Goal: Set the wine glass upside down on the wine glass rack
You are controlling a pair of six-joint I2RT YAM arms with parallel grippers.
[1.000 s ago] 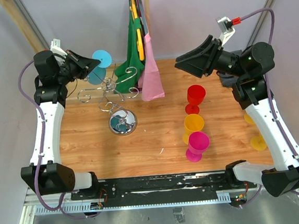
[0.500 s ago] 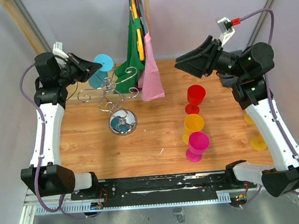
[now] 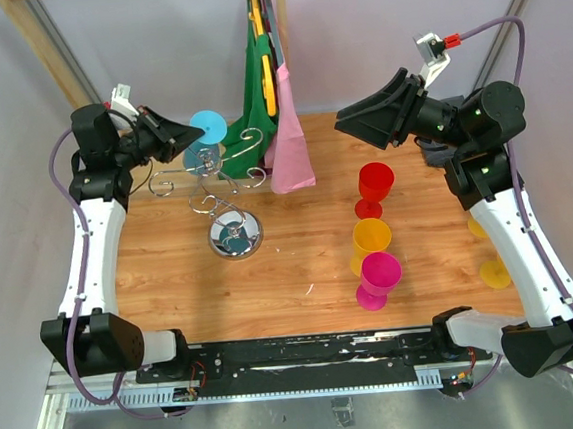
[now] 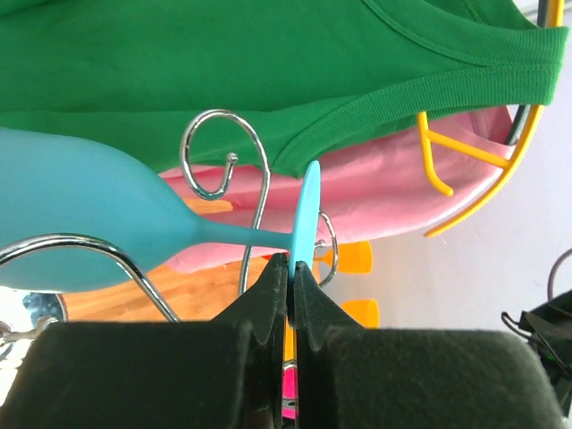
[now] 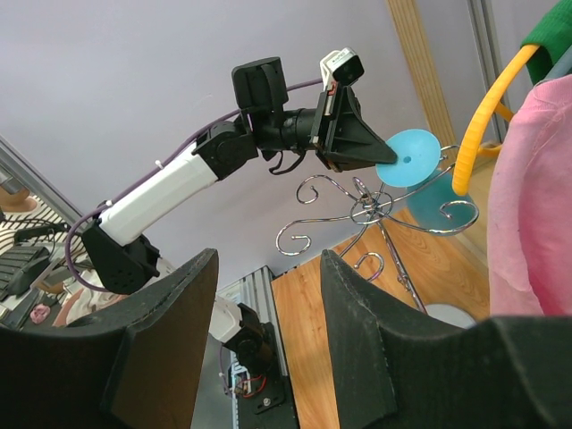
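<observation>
A light blue wine glass (image 4: 80, 223) is held upside down, tilted, over the wine glass rack (image 3: 209, 173). My left gripper (image 4: 291, 264) is shut on the rim of its round foot (image 3: 209, 127). The stem (image 4: 237, 234) runs between the chrome hook arms (image 4: 261, 170), and the bowl (image 3: 201, 160) hangs among them. The rack's mirror base (image 3: 235, 235) stands on the wooden table. The right wrist view shows the same: rack (image 5: 375, 210), blue foot (image 5: 408, 157), left gripper (image 5: 353, 143). My right gripper (image 3: 359, 123) hovers high at the right, open and empty (image 5: 268, 259).
Behind the rack, green (image 3: 254, 97) and pink (image 3: 288, 144) garments hang from a wooden rail frame (image 3: 46, 45) on a yellow hanger (image 4: 465, 152). Red (image 3: 375, 184), orange (image 3: 371, 237) and pink (image 3: 380, 275) glasses stand right of centre. A yellow glass (image 3: 494, 273) sits by the right arm.
My left gripper has carried the blue glass to the right and slightly down, bringing its foot and stem in over the rack's hook arms. The right arm has stayed still.
</observation>
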